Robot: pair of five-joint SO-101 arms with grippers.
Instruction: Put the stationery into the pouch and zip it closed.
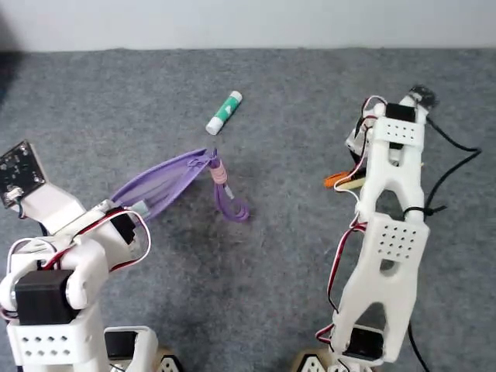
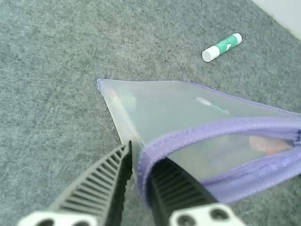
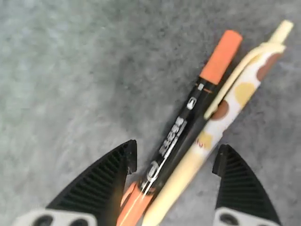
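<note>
With the left gripper point(image 2: 136, 183) clamped on one end of the pouch point(image 2: 188, 117), the right gripper point(image 3: 176, 150), jaws wide apart astride the marker point(image 3: 188, 122) and spotted pen point(image 3: 225, 113) on the mat point(image 3: 70, 70), should lower and close squarely across both barrels

The left gripper point(image 2: 139, 159) pinches one end of the translucent pouch point(image 2: 188, 117) beside its purple zip, while a green-and-white glue stick point(image 2: 222, 47) lies well apart on the grey mat point(image 2: 56, 70).
</note>
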